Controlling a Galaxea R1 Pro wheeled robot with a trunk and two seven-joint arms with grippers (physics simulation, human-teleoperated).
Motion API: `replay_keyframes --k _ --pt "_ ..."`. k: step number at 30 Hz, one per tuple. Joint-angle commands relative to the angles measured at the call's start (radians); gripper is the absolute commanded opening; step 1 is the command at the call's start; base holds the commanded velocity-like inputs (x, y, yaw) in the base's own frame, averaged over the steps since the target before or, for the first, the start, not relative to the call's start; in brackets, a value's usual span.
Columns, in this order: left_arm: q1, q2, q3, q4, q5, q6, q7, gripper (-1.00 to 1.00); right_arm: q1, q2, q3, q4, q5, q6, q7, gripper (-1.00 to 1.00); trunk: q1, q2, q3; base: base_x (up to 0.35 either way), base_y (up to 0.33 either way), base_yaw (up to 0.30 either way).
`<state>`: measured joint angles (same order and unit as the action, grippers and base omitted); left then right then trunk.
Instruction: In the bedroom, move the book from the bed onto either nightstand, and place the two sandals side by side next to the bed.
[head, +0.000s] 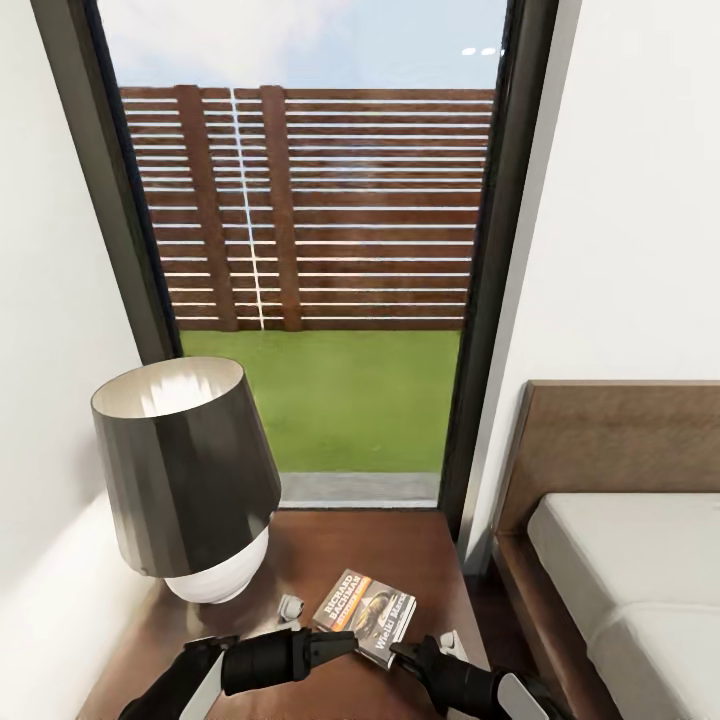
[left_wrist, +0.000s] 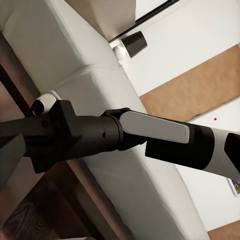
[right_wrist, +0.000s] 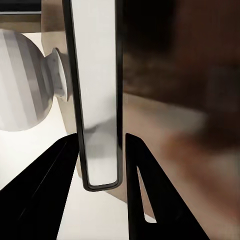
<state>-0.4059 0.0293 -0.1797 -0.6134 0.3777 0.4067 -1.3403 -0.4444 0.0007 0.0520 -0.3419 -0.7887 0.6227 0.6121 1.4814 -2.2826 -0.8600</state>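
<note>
Book (head: 365, 615): held level just above the nightstand (head: 400, 545) top, cover up, near the front edge, right of the lamp (head: 185, 480).
Right hand (right_wrist: 102, 165): closed on the book's edge, thin white page block pinched between two dark fingers; at the book's right corner in the head view.
Left hand (head: 340, 645): tip at the book's near-left edge; open or closed, cannot tell.
Bed (head: 640, 580): right of the nightstand, pale mattress, brown headboard.
Window (head: 320, 260): behind the nightstand, grass and slatted fence beyond.
</note>
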Motion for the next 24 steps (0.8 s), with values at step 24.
replay_keyframes --k 24 --pt "-0.001 0.001 -0.006 0.0 0.009 0.01 0.0 1.0 0.0 -0.001 0.005 0.0 -0.007 0.002 -0.002 -1.0 0.0 0.0 -0.001 0.0 0.0 0.0"
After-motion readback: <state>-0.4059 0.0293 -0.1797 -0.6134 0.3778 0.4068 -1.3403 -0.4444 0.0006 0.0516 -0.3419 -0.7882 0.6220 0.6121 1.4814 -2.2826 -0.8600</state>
